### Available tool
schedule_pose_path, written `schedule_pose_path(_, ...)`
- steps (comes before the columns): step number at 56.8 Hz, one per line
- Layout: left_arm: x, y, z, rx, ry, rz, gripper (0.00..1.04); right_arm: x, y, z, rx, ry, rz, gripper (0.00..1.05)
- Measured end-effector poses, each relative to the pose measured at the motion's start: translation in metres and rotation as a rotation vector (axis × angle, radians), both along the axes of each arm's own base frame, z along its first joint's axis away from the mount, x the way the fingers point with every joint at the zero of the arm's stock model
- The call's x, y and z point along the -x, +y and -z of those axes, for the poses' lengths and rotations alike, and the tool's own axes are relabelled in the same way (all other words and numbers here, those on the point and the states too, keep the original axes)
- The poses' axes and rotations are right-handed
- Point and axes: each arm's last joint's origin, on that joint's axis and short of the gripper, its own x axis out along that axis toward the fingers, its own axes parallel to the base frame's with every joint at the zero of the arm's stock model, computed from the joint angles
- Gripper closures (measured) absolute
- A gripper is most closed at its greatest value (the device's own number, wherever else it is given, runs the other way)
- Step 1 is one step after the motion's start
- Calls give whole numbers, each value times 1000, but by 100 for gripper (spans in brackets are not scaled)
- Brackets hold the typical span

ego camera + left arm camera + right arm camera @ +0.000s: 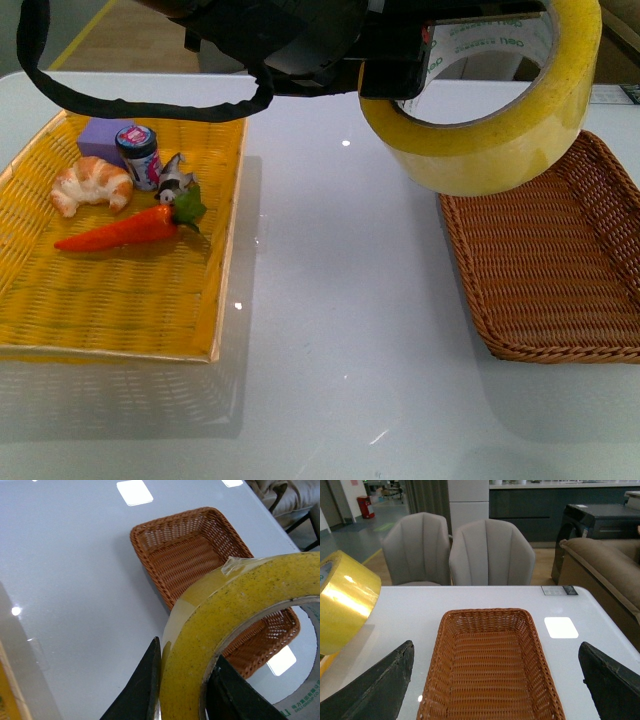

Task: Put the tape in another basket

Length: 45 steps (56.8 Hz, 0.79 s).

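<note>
High in the front view hangs the yellowish tape [500,120], a wide roll with a white inner core, held in the air over the left side of the brown wicker basket [560,280]. My left gripper [395,60] is shut on it, one black finger outside the roll's wall and one inside, as the left wrist view shows on the tape [220,625] above the basket [190,550]. In the right wrist view my right gripper [495,680] stands wide open above the empty basket [490,675], with the tape [345,600] off to one side.
A bright yellow woven basket [120,300] at the left holds a croissant [90,185], a carrot [125,228], a small jar [140,157] and a purple block [105,135]. White tabletop [340,330] lies between the baskets. Grey chairs [455,550] stand beyond the table's far edge.
</note>
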Motion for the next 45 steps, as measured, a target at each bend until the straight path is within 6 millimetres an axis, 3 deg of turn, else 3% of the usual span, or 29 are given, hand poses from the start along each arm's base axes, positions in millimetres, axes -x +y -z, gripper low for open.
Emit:
schedule_pose_path(2,1,-1,0,-2,3,1,89,0,0,1,-14,33,-4,9)
schedule_pose_path(8,2,-1,0,-5,7,-1,89,-6,3,1,-205,388,-45,9)
schedule_pose_path(12,3,-2,-1,-1,9,4,89,-14,7,2,-319,460,-102,9)
schedule_pose_path(20,3,-2,0,-2,18,5,89,-33,19,-7,-478,429,-265,9)
schedule_pose_path(29,4,-2,0,0,25,12,89,-57,29,-18,-546,376,-393,9)
schedule_pose_path(45,4,-2,0,0,31,13,89,-89,46,-5,-608,398,-503,9)
